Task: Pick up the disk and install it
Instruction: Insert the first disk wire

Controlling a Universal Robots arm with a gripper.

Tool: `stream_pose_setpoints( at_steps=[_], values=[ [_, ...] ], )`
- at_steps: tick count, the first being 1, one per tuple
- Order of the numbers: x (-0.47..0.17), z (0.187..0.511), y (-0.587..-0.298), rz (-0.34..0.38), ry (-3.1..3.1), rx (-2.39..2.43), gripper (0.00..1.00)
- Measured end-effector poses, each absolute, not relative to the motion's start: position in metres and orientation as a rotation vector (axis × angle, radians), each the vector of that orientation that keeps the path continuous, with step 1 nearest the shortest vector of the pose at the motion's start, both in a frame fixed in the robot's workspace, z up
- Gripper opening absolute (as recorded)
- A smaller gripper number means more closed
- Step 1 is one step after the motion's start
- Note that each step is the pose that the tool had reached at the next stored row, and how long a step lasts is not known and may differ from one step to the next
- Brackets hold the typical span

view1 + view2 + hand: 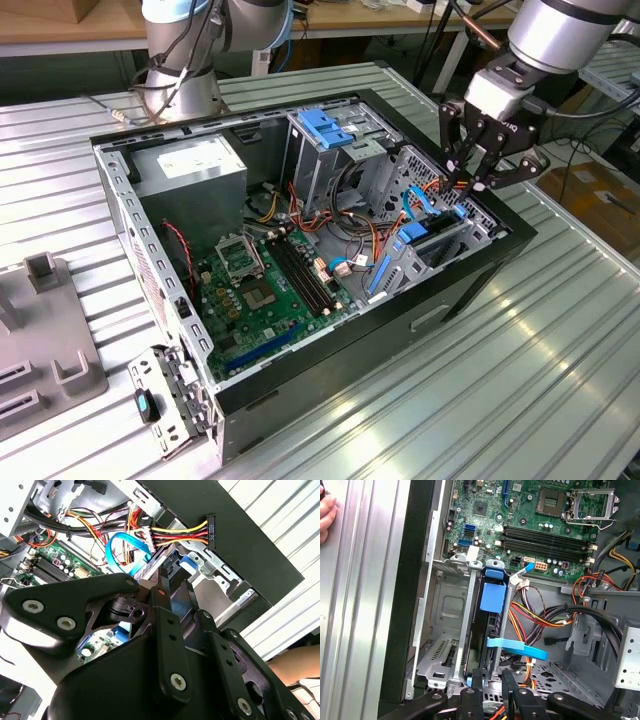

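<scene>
While the hand [478, 172] hovers just above it, fingers near-closed and seemingly empty, the disk [490, 615] sits edge-up in the bay: rigid, weighty, shock-sensitive, best held by its blue rails.

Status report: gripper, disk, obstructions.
Gripper over the drive bay at the case's front edge. Disk standing in the bay slot. Blue cable and power leads close by.

My arm [565, 30] is silver-grey tubing with a rounded joint housing, light grey wrist block below it, black cable looping off the side. Gripper [478, 160] is matte black, angular linkage plates; in the second wrist view I see silver screw heads on the links [170, 680] and slim black fingers [162, 587]
</scene>
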State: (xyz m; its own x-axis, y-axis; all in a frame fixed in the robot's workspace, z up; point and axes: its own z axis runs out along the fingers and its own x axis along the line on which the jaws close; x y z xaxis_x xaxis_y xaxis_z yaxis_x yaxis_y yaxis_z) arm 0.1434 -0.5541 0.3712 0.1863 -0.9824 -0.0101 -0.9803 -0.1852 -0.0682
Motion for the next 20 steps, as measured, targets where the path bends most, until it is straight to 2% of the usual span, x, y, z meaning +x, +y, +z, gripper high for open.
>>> stream_pose_setpoints(
  at_steps=[20],
  values=[
    [0.1512,0.3712,-0.5526,-0.052,1.944,-2.389,0.30]
  ],
)
